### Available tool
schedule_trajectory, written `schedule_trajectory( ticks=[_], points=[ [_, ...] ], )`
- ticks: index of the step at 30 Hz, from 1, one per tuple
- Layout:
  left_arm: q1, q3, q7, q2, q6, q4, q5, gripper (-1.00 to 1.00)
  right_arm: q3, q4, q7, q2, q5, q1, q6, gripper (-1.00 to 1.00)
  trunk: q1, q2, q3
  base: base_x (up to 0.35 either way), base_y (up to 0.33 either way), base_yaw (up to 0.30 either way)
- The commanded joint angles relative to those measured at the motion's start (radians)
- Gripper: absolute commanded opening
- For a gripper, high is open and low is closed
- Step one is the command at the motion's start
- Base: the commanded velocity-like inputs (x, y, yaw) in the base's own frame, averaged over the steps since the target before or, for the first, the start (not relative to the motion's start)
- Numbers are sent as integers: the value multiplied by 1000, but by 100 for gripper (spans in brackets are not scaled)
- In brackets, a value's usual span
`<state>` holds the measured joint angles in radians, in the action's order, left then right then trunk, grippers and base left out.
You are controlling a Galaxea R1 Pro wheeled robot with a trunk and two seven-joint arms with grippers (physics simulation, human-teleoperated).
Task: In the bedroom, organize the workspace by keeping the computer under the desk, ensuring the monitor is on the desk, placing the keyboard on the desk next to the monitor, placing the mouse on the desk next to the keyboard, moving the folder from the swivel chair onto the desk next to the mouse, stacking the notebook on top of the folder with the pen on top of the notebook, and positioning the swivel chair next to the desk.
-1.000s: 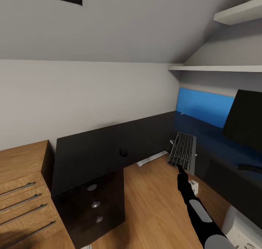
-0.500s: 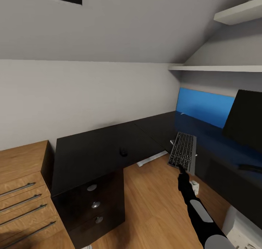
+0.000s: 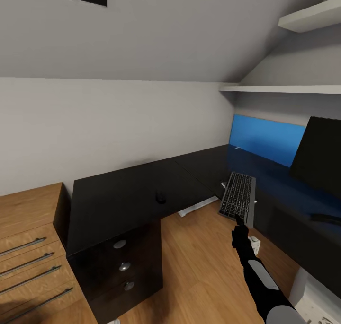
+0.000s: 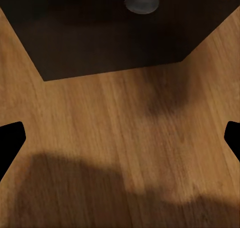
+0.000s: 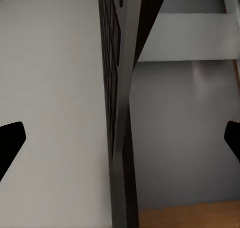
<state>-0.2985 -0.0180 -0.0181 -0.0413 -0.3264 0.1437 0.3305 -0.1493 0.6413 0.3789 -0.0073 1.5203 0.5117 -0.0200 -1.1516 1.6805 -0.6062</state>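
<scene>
While drawn slightly back from a second ago, right gripper (image 3: 240, 221) just below slim silver-grey keyboard (image 3: 238, 200), right of centre on glossy black desk (image 3: 128, 194), fingers spread, left gripper (image 4: 120, 138) likewise released.

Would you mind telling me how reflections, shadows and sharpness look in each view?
Head view: the glossy desk mirrors the blue panel near the keyboard. Left wrist view: soft dark shadows on the wooden floor. Right wrist view: the keyboard's edge looks blurred.
</scene>
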Motion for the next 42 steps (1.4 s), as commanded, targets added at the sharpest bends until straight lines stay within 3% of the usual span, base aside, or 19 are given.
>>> schedule_trajectory(
  ticks=[1, 21, 23, 30, 33, 36, 42],
  points=[
    [-1, -2, -2, 0, -3, -1, 7, 100, 2, -1, 4, 0, 11, 1, -2, 100, 0, 0, -1, 0, 0, 0],
    [-1, -3, -6, -6, -25, -26, 5, 100, 0, -25, 3, 1, 11, 1, -5, 100, 0, 0, -1, 0, 0, 0],
    [-1, -3, -12, -6, -52, -37, 4, 100, 0, -37, 2, 1, 11, 1, -6, 100, 0, 0, -1, 0, 0, 0],
    [0, -5, -24, -3, -241, -108, 2, 100, 1, -66, 2, 1, 11, 1, -7, 100, 0, 0, -1, 0, 0, 0],
    [8, -5, -25, -1, -272, -116, 1, 100, 1, -67, 2, 1, 12, 1, -7, 100, 0, 0, -1, 0, 0, 0],
    [39, -5, -24, -1, -315, -120, 2, 100, 0, -67, 2, 0, 12, 1, -6, 100, 0, 0, -1, 0, 0, 0],
    [96, -5, -24, -1, -474, -123, 1, 100, -1, -67, 1, 0, 12, 1, -6, 100, 0, 0, -1, 0, 0, 0]
  ],
)
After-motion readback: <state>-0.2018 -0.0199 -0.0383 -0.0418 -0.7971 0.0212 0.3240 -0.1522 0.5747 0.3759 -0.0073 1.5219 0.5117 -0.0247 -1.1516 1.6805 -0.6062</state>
